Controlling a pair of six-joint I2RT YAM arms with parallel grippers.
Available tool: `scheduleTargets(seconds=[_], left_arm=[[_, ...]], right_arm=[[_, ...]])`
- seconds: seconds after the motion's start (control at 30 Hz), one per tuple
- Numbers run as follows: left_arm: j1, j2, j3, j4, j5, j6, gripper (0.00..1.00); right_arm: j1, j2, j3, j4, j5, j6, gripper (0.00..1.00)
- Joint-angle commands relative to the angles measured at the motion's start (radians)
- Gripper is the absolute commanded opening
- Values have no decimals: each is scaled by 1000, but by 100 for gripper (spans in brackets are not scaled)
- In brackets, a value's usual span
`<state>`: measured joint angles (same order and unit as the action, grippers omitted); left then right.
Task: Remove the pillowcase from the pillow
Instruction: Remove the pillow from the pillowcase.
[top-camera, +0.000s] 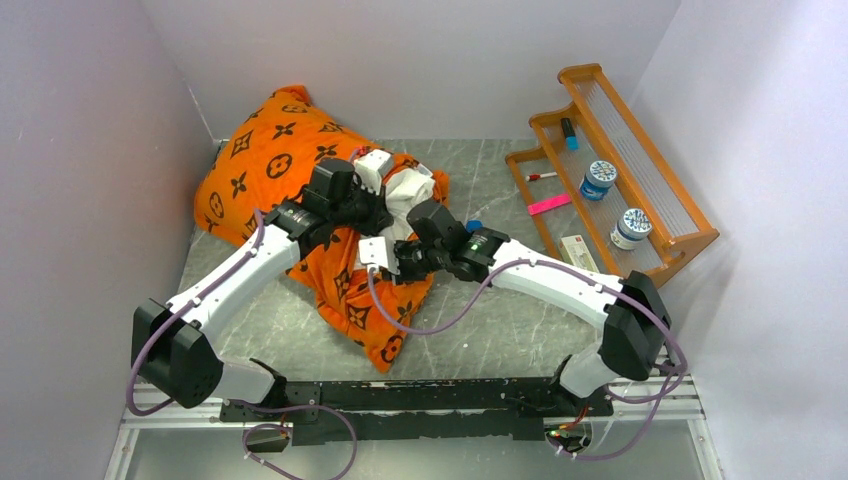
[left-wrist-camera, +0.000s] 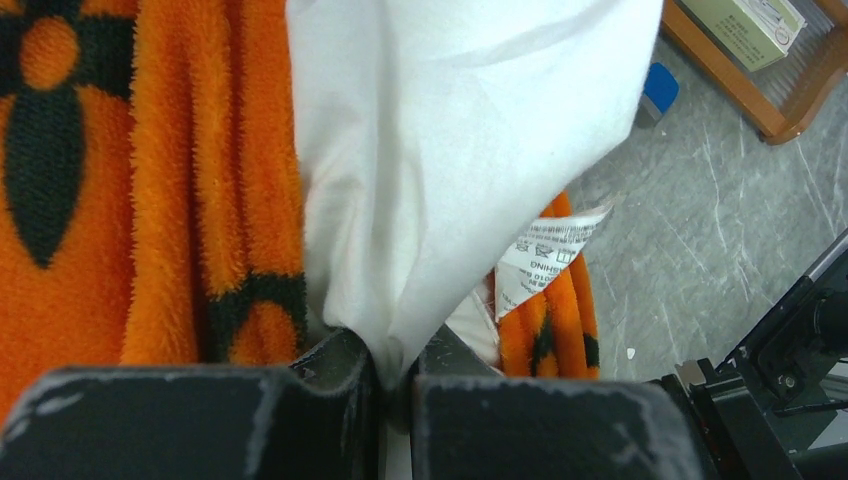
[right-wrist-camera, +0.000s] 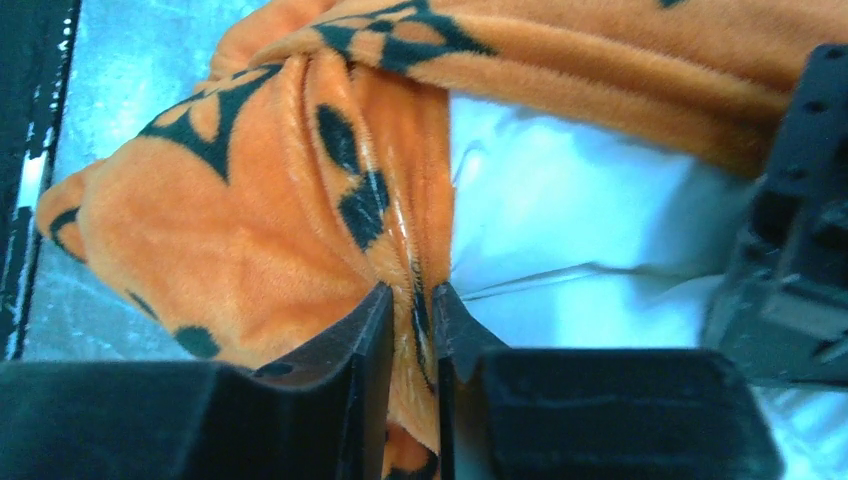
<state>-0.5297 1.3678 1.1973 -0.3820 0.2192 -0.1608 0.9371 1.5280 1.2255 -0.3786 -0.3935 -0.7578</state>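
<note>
A grey marbled desk (top-camera: 500, 340) sits boxed in by plain pale walls, with both arms bolted along its near edge. At the far right of the desk leans a stepped brown wooden rack (top-camera: 690, 243). It carries a round white-and-blue jar (top-camera: 600, 180), a second jar (top-camera: 630, 228) of the same kind nearer the front, a flat pink marker (top-camera: 550, 204) and a few smaller items too small to tell apart.

Across the far left and middle of the desk lies the bright orange plush pillowcase (top-camera: 265, 150), printed with dark brown flowers and stars. It is bunched and creased, and its far corner is raised by the back wall. At its right end the plump white fabric pillow (top-camera: 412, 188) pokes out of the opening, while the rest is hidden inside the cover.

In the left wrist view the left hand (left-wrist-camera: 395, 365) has its two black fingers (left-wrist-camera: 340, 365) pressed together on a pinched ridge of the white pillow cloth, with hardly any gap between them. A white printed care label (left-wrist-camera: 545, 255) hangs just beside that ridge, against an orange fold.

In the right wrist view the right hand (right-wrist-camera: 410, 320) is nearly closed, clamping a thin upright fold of the orange pillowcase at the edge of the opening. Bare white pillow lies directly to the right of that fold. Seen from above, the two hands work close together at the open end, the right one nearer the arm bases.
</note>
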Motion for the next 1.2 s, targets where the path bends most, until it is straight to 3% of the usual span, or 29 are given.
scheduleTargets(seconds=[0.0,0.13,0.6,0.93,1.07,1.17], left_arm=[[28,-49,40,136,-132,29,5],[28,-51,39,133,-159,25,5],[67,-60,32,134,-216,-36,5],[-34,-156,-20,92,-212,-46,5],[-98,-217,-80,53,-216,-76,16],[-148,-266,-115,3,-269,-121,30]], right_arm=[[23,-58,-105,-144,-87,92,18],[54,-92,-191,-122,-55,153,7],[265,-221,-470,98,68,418,0],[274,-273,-680,603,242,358,0],[272,-247,-714,757,239,328,0],[270,-208,-719,814,241,319,0]])
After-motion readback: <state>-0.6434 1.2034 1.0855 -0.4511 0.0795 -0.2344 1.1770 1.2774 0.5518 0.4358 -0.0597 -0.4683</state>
